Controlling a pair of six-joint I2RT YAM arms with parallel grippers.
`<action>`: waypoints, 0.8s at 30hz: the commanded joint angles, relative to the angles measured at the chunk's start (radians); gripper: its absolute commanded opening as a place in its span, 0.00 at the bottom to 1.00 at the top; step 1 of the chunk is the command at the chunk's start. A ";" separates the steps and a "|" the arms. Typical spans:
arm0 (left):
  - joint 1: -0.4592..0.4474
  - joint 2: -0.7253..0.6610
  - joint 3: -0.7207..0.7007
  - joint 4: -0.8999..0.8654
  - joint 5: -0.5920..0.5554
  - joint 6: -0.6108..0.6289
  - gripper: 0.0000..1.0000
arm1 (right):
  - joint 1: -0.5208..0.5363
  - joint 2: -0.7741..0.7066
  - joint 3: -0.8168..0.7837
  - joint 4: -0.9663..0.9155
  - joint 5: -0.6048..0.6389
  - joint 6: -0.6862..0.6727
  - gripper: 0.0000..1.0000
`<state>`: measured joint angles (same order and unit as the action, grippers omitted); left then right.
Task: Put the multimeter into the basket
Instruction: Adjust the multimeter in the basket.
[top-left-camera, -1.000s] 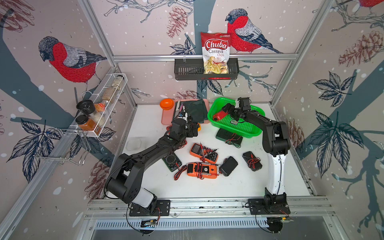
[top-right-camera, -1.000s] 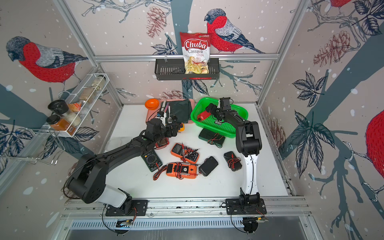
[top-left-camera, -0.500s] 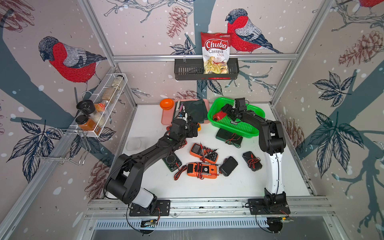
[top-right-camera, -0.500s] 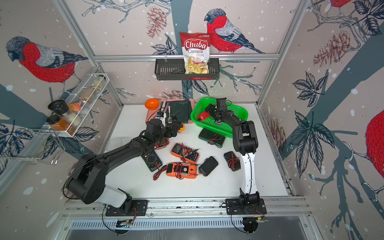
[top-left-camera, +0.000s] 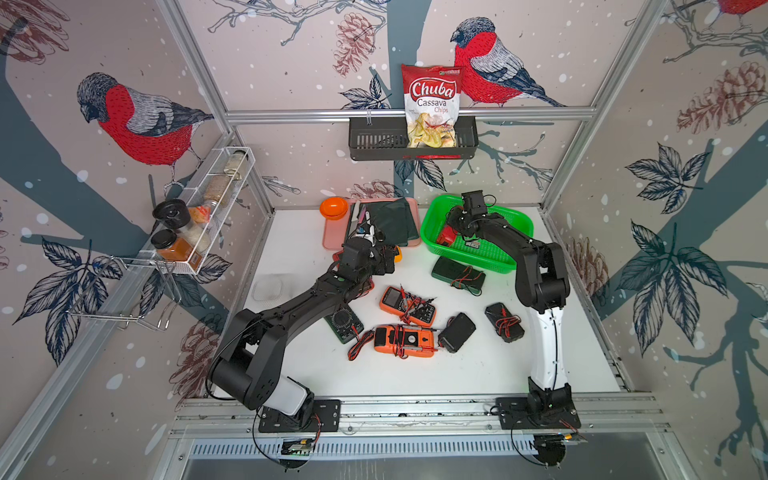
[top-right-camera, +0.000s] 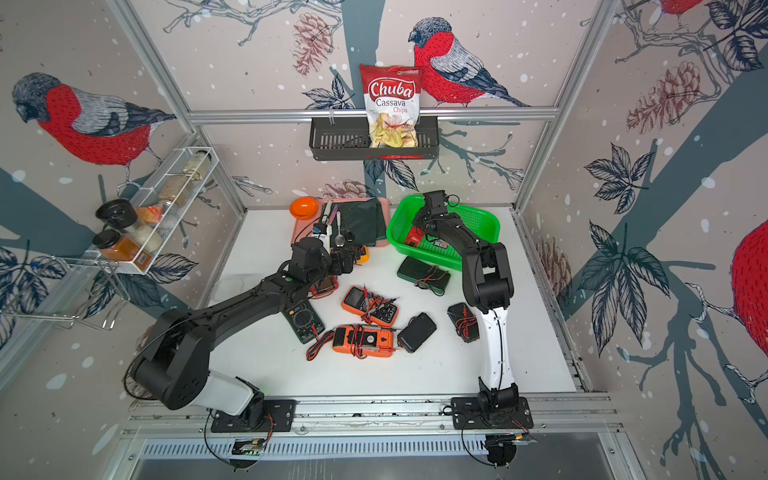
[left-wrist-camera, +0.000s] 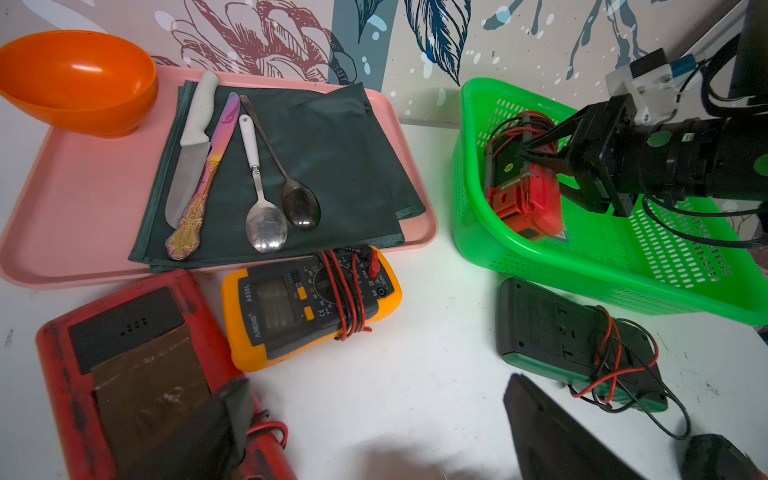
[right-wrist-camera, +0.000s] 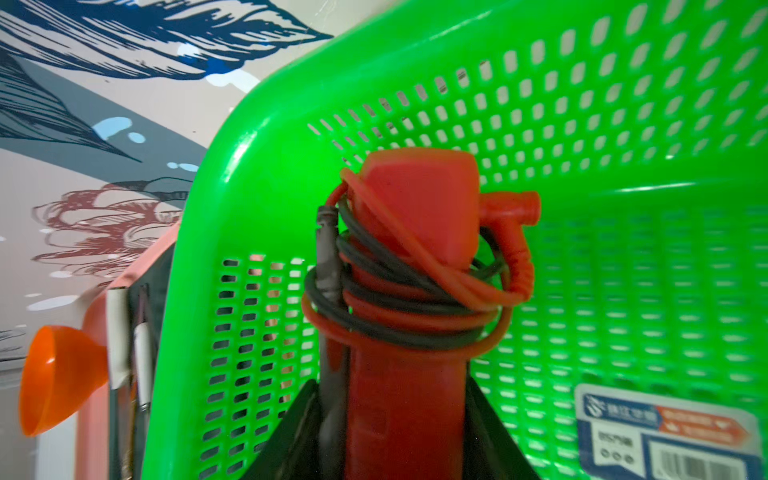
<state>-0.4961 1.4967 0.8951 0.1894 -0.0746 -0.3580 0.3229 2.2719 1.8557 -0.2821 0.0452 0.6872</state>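
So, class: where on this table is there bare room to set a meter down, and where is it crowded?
Free: the table strip between the nearest orange meter and the front rail; the basket floor beside the red meter. Crowded: mid-table, with meters and leads, and along the tray.

At 12 o'clock in a top view, the bag (top-left-camera: 432, 106) standing in the black wall rack (top-left-camera: 374, 141) reads "Chuba Cassava Chips". The yellow multimeter (left-wrist-camera: 309, 305), about 11 o'clock on the surface, carries "ANENG", "A830L", "CE" and "COM". Inside the basket (right-wrist-camera: 291, 104), a blue-white sticker (right-wrist-camera: 665, 432) shows a barcode; its writing is too blurred.
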 joint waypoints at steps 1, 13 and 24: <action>0.002 -0.003 -0.001 0.014 -0.007 0.020 0.99 | 0.032 -0.002 0.046 -0.091 0.187 -0.042 0.24; 0.014 -0.007 -0.015 0.014 -0.002 0.032 0.98 | 0.081 0.159 0.373 -0.350 0.481 0.029 0.22; 0.018 -0.009 -0.015 0.015 0.004 0.027 0.98 | 0.084 0.226 0.390 -0.343 0.413 0.025 0.42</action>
<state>-0.4824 1.4906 0.8776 0.1894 -0.0776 -0.3359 0.4042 2.4798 2.2410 -0.6220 0.4698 0.7105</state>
